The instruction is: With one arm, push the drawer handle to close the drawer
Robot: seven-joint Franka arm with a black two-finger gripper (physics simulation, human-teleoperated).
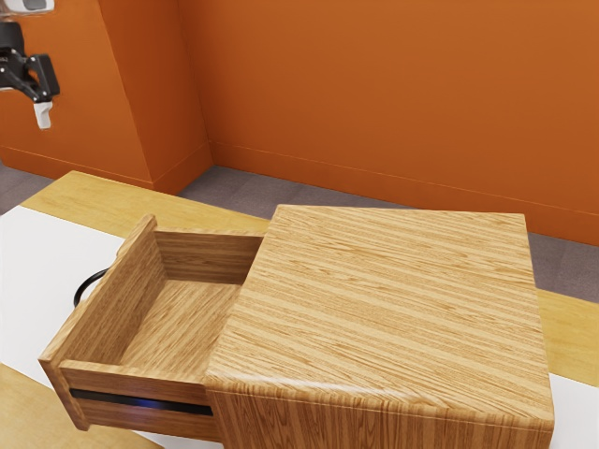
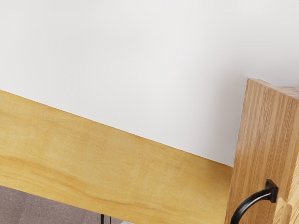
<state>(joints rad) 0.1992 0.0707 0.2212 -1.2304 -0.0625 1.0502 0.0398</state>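
At the upper left of the exterior view my gripper (image 1: 41,107) hangs in the air, partly cut off by the view's edge. It is above the handle's height and apart from the drawer. The wooden drawer (image 1: 103,323) stands pulled out of its cabinet (image 1: 384,299), toward the exterior view's left, with an empty inside. Its curved black handle (image 1: 82,288) sits on the outer face, partly hidden by the front panel. In the wrist view, the drawer front (image 2: 257,126) and the black handle (image 2: 252,201) appear, with nothing touching the handle.
The cabinet and drawer rest on a yellow wooden table (image 1: 112,200) with a white strip (image 1: 33,267) across it. Orange walls (image 1: 374,103) rise behind, above a grey floor (image 1: 245,187). The wrist view has the white surface (image 2: 117,56) and the table's wooden edge (image 2: 107,154).
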